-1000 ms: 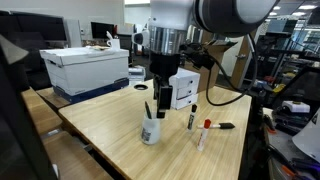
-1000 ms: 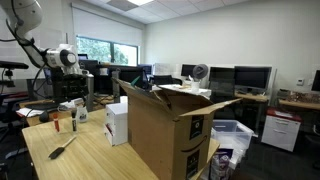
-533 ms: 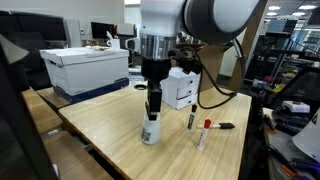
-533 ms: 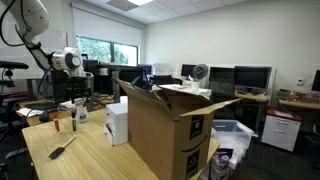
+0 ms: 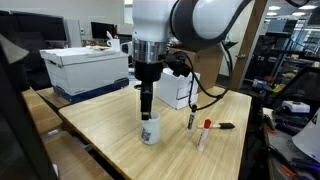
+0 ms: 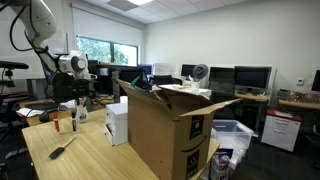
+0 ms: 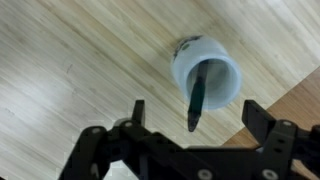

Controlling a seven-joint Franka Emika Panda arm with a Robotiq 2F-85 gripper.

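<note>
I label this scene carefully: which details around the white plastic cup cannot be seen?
Wrist view: dark marker, lower end hidden inside white plastic cup.
Exterior view: dark mark on cup, too small to read.
Exterior view: black gripper, fingertips blend with marker; contact unclear.
Exterior view: wooden table, partly behind brown cardboard box.

An office, shown by desk monitors (image 6: 250, 77), a desk fan (image 6: 200, 72) and storage boxes (image 5: 85, 68).

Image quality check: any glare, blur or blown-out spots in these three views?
Wrist view: cup and table grain sharp, some glare on the table at left; the open gripper is dark, its fingers soft-edged. In an exterior view, the arm is cropped at the top, lighting even. In an exterior view, the window is bright but not blown out and the cardboard box hides much of the table.
</note>
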